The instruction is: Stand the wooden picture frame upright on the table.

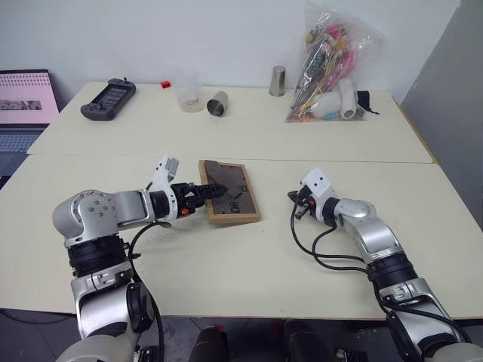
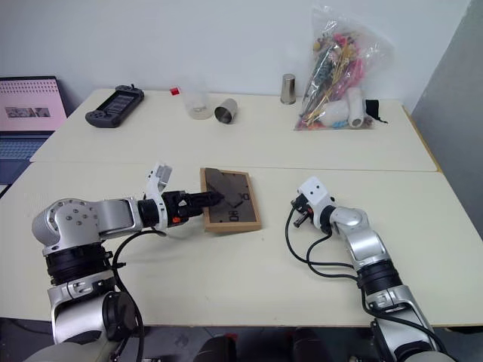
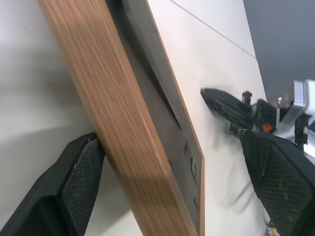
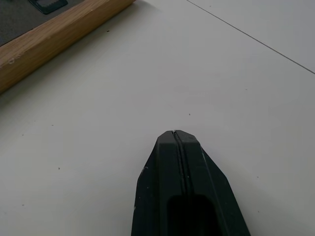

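The wooden picture frame (image 1: 229,192) lay face down at mid-bench (image 1: 249,264). The left pincer (image 1: 205,191) straddled its left edge, fingers wide, not yet clamped; grasping was underway. Next: close, then tilt it up. The right pincer (image 1: 293,199) rested closed, well right.
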You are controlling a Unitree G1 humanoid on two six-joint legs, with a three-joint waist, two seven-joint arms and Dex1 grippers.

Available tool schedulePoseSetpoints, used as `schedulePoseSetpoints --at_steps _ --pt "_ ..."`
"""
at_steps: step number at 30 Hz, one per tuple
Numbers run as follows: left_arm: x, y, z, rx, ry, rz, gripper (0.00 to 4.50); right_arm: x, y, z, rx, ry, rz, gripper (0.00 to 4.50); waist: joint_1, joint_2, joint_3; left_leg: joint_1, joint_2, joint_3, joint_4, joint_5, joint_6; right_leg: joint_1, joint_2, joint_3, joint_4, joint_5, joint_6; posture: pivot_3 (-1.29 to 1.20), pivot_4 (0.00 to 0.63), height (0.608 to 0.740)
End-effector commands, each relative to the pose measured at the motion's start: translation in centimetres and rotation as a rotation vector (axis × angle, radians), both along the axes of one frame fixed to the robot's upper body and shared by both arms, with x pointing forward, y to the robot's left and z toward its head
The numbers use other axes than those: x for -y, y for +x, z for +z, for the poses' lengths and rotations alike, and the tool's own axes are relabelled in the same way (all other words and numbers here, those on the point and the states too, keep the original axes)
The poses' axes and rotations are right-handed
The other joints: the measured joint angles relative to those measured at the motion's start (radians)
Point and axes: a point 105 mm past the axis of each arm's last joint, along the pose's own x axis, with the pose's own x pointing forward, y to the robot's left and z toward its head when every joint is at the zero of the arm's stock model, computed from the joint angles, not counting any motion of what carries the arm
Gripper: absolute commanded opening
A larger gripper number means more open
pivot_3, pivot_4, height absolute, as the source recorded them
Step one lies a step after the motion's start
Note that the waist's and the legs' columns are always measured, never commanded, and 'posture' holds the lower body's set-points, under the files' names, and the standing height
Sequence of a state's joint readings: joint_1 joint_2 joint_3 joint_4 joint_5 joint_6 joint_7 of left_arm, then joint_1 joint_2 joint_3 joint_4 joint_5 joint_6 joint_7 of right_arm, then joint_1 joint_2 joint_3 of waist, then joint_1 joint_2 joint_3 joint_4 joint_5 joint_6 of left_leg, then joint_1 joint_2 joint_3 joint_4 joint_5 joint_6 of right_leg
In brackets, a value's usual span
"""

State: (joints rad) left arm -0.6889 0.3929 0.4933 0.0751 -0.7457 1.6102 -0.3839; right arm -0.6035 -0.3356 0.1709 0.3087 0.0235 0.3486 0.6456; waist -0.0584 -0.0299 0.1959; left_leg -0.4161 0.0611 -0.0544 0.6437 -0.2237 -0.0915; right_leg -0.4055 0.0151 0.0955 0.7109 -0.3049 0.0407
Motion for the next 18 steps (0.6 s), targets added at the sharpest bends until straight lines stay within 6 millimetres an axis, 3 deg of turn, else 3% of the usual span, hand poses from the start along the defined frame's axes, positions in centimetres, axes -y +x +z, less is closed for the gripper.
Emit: schedulePoseSetpoints --at_steps 1,5,15,18 --pt "0.85 -0.54 0.47 0.042 -0.003 -0.03 4.47 -0.13 0.15 0.47 0.015 0.004 0.007 0.0 0.0 0.0 0.0 0.0 0.0 0.0 0.0 0.0 0.0 0.0 0.0 0.0 0.0 0.0 0.0 0.0 0.15 0.74" --pt "0.66 -0.64 0.51 0.048 -0.01 -0.023 3.84 -0.11 0.05 0.39 0.013 0.004 0.009 0.0 0.0 0.0 0.0 0.0 0.0 0.0 0.0 0.0 0.0 0.0 0.0 0.0 0.0 0.0 0.0 0.0 0.15 0.74" --pt "0.87 -0.36 0.27 0.056 0.012 -0.013 1.54 -0.12 -0.24 0.19 0.008 0.011 0.006 0.0 0.0 0.0 0.0 0.0 0.0 0.0 0.0 0.0 0.0 0.0 0.0 0.0 0.0 0.0 0.0 0.0 0.15 0.74" --pt "1.35 -0.17 -0.05 0.075 0.03 -0.016 1.32 -0.14 -0.21 0.24 0.009 0.013 0.005 0.0 0.0 0.0 0.0 0.0 0.0 0.0 0.0 0.0 0.0 0.0 0.0 0.0 0.0 0.0 0.0 0.0 0.15 0.74"
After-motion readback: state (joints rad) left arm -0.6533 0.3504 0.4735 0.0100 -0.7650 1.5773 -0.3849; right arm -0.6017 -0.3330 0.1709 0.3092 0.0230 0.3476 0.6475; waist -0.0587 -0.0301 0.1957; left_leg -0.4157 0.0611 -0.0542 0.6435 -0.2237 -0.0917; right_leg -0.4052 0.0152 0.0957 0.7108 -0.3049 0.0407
